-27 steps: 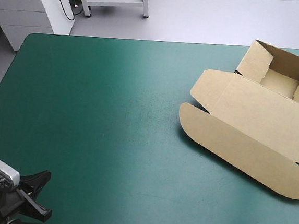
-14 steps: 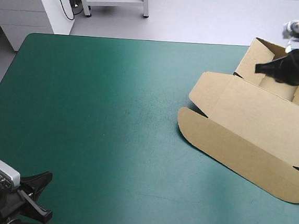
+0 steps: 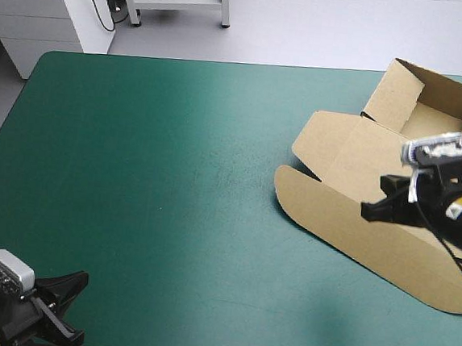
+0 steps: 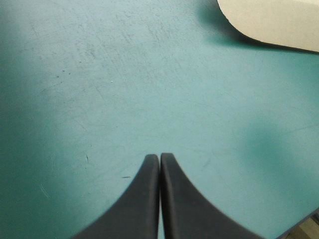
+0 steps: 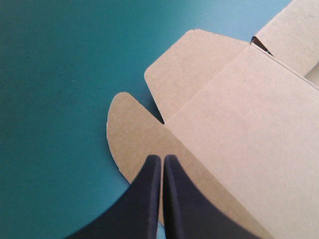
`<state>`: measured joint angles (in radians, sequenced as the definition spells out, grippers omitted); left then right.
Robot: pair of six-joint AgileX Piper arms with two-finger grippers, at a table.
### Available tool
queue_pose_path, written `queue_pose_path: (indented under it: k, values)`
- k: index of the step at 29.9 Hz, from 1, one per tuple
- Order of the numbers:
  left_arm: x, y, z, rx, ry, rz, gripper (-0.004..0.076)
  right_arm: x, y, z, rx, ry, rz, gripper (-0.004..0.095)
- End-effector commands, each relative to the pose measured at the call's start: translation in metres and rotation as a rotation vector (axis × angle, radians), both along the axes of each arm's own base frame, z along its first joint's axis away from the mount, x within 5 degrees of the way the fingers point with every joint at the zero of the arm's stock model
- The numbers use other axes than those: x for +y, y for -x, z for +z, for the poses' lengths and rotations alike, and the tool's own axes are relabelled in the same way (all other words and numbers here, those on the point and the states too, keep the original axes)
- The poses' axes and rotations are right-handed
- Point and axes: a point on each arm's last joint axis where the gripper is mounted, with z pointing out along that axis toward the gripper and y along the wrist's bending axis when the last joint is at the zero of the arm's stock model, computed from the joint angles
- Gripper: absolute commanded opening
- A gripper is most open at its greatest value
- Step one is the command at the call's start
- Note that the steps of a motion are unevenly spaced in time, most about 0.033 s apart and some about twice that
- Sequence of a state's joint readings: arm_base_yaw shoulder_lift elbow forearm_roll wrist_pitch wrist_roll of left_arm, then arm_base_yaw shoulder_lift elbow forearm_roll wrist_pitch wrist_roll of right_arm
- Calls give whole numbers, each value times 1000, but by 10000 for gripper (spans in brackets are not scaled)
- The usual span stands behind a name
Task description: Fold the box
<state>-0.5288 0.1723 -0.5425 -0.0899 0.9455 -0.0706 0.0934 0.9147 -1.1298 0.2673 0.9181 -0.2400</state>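
box (image 3: 353, 163) sits on the right side of the teal-green cover (image 3: 165, 183), brown board, partly formed. from the high view i see an open tray with raised walls toward the far right corner. the lid lies flat from it toward the table's middle, with its long rounded flap toward the near edge.

right gripper (image 5: 162, 158) hangs over that lid, near the end of the rounded flap. on its own wrist view the black fingers (image 5: 144, 204) are pressed together into one point with nothing between them. the tip is above the crease where the flap joins the lid panel. the tip does not touch the board but floats well above it.

left gripper (image 4: 159, 158) is well apart from the box, at the near left corner of the table. its fingers (image 4: 142, 204) are also together, over bare cover, with only a rounded corner of the brown flap showing far ahead.
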Motion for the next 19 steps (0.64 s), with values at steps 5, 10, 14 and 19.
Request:
queue_pose_path:
  k: [5,10,14,19]
  values:
    - [-1,-4,12,-63,30,4,-8,-8,52,-48,-148,-35,-46,-1]
    - [2,-6,12,-88,-12,27,-8,-13,77,-82,-277,-54,-88,-1]
    - [3,-6,12,-93,-20,31,-8,-15,91,-105,-318,-61,-99,-1]
    - [3,-6,11,-111,-51,13,-8,-18,107,-122,-362,-43,-97,-1]
